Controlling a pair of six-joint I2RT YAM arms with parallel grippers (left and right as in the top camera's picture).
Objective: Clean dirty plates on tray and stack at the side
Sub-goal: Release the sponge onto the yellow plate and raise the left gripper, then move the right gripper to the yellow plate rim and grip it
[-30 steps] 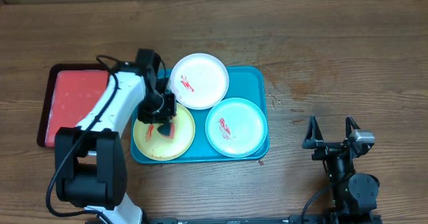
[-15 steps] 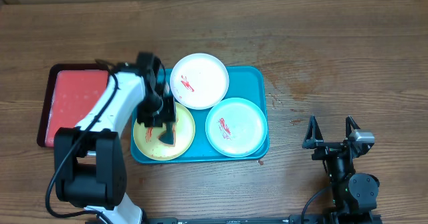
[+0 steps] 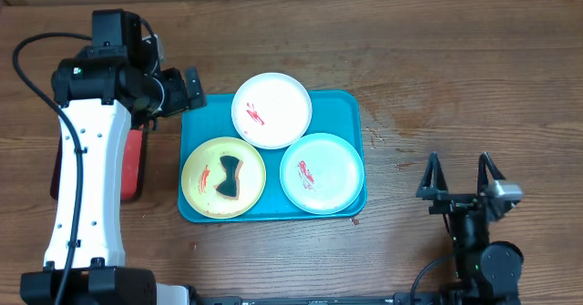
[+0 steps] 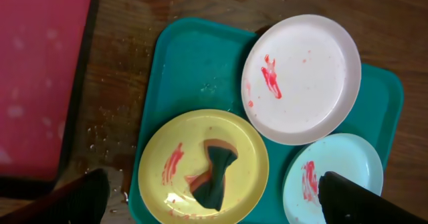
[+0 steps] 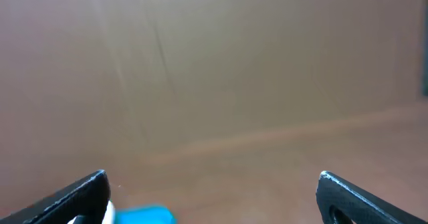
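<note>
Tray: the teal-blue tray [image 3: 202,127] lies mid-table on the wooden table [image 3: 437,59], with all three plates on it.
White plate: the white plate [image 3: 271,110] sits at the far middle, its far rim over the tray's far edge. It has a red sauce smear left of its centre.
Yellow-green plate: the yellow-green plate [image 3: 246,159] is in the near-left part of the tray, with a red streak on its left side.
Sponge: the dark bow-tie sponge [image 3: 228,177] lies loose on the yellow-green plate, with nothing gripping it.
Mint plate: the mint-teal plate [image 3: 332,164] is in the near-right part of the tray, just beside the white plate. It has a small red smear.
Red tray: the red dark-rimmed tray [image 4: 37,77] lies left of the teal tray, partly hidden under the left arm.
Left claw: the left gripper [image 3: 182,91] hangs over the table by the teal tray's far-left corner, its fingers spread wide and holding nothing.
Right claw: the right gripper [image 3: 457,176] is near-right, well apart from the tray, its fingers wide apart and holding nothing.
</note>
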